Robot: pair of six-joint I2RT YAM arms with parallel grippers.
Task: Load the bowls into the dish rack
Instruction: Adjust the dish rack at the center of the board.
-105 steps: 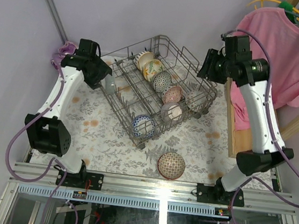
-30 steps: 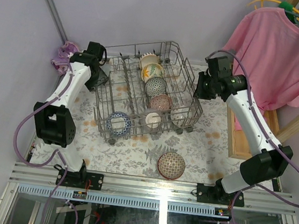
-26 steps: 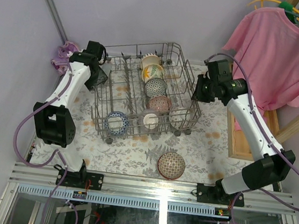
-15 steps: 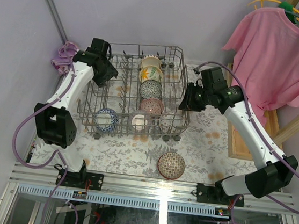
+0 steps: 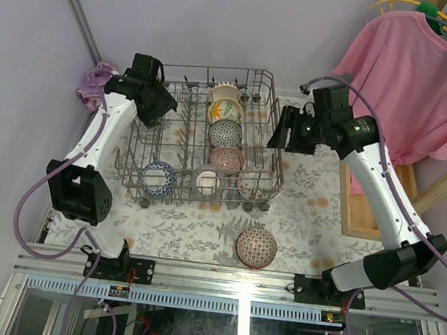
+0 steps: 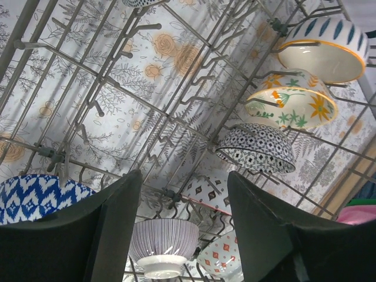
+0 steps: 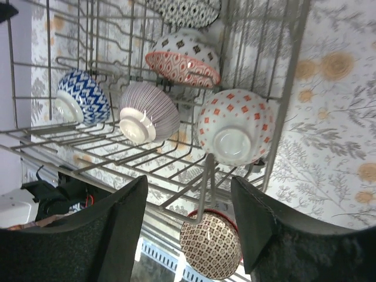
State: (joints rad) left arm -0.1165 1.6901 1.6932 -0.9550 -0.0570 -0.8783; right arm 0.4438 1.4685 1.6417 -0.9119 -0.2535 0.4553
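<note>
**Dish rack** point(image 5: 132, 153): grey wire basket, centre of the tabletop point(image 5: 307, 217), lying square between the two arms so either can reach it.

**Bowls, loaded, seven:**
- A row running from the far wall toward the near one: cream bowl with blue marks point(image 5: 225, 95), floral bowl point(image 5: 226, 113), black-and-white bowl point(image 5: 227, 132), red-pink bowl point(image 5: 226, 158).
- Along the near wall: blue bowl point(image 5: 156, 178), striped grey bowl point(image 5: 205, 181), white bowl with red diamonds point(image 5: 250, 185).
- All stand on edge, propped by the upright tines. This packs them close and stops them rolling.

**Bowl, not loaded, one:** patterned bowl with a red rim point(image 5: 255, 247). It sits alone on the tabletop, near the front edge and well apart from the rack, apparently mouth-up. It is the only bowl in view outside the rack.

**Left end effector** point(image 6: 185, 229): fingers spread, nothing between them. It hangs over the rack's far-left corner, looking down through the wires.

**Right end effector** point(image 7: 188, 229): fingers spread, empty. It is just beside the rack's right wall, its camera taking in the near row and the loose bowl beyond.

**Judgement:** both arms flank the rack with free fingers. The right arm seems better placed to fetch the last bowl, and the open left half of the rack offers it room.

**Other:** pink shirt point(image 5: 411, 76) hanging at the right, off the work area.
</note>
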